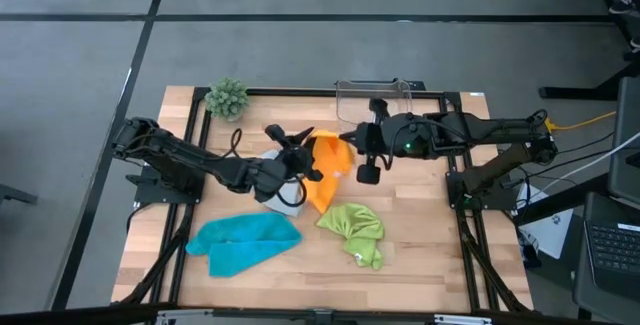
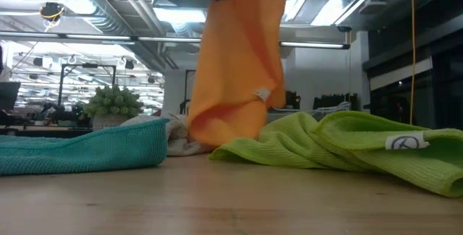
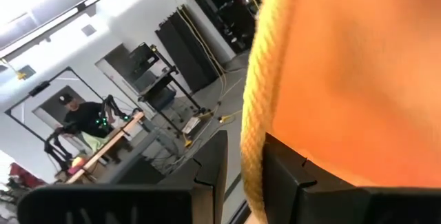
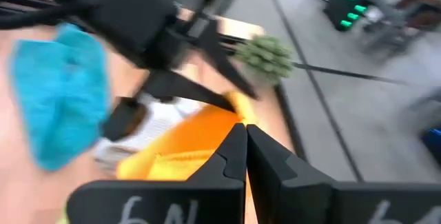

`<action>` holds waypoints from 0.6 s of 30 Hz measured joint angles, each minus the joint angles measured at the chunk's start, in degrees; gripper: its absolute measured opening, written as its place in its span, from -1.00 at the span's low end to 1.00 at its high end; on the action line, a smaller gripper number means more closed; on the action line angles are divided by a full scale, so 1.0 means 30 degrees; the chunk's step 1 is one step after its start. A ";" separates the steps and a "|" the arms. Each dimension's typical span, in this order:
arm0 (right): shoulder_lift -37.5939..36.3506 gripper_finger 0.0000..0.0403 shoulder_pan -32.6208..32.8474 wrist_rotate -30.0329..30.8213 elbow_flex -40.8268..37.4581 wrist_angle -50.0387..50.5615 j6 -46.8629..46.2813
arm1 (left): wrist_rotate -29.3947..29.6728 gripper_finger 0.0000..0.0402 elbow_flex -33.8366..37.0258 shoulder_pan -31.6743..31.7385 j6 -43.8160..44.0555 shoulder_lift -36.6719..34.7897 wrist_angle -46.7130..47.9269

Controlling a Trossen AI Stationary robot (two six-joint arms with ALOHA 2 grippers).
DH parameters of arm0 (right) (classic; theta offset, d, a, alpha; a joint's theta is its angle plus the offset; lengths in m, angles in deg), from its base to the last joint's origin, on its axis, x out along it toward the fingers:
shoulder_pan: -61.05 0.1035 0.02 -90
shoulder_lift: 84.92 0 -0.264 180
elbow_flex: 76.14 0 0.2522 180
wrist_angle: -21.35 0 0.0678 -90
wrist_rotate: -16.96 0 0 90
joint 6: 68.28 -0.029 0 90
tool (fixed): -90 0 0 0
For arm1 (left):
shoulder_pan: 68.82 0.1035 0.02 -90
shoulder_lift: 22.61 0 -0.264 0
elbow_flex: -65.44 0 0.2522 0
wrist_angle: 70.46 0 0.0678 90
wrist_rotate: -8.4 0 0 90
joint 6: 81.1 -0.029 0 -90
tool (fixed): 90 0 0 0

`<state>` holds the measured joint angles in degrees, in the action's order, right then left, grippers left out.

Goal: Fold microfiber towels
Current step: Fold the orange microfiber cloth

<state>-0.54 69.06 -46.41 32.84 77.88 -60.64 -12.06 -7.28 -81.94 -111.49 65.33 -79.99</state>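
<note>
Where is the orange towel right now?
In the high view, the orange towel hangs mid-table, held up by the right gripper, above the grey towel and beside the green towel.

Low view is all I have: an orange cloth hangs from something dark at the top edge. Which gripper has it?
Observer: The right one. From above, only the right gripper pinches an upper edge of the orange towel.
Operator: Is the right one fully shut?
Observer: Yes; its wrist view shows the fingers pressed together on an orange corner.
Operator: What is the pale heap behind the orange one?
Observer: The grey towel, lying under the left arm, with the turquoise towel nearer the table's front.
</note>
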 joint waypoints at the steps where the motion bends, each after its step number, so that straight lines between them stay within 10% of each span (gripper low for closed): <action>1: 0.0002 -0.96 0.0000 0.0950 0.0000 0.0123 -0.0007 | 0.0001 -0.67 0.0000 -0.0105 0.0009 0.0000 0.0055; 8: 0.0000 -0.96 -0.0015 0.3825 0.0007 0.2122 -0.1461 | 0.0078 -0.67 0.0000 -0.0876 -0.0065 0.0000 0.0093; 18: 0.0000 -0.96 0.0007 -0.5840 0.0015 0.4717 -0.1952 | 0.3445 -0.67 0.0000 -0.0573 -0.1651 0.0000 0.0062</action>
<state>-0.54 69.08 -63.93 32.88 92.03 -66.50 -1.73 -7.28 -83.66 -116.44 65.33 -79.80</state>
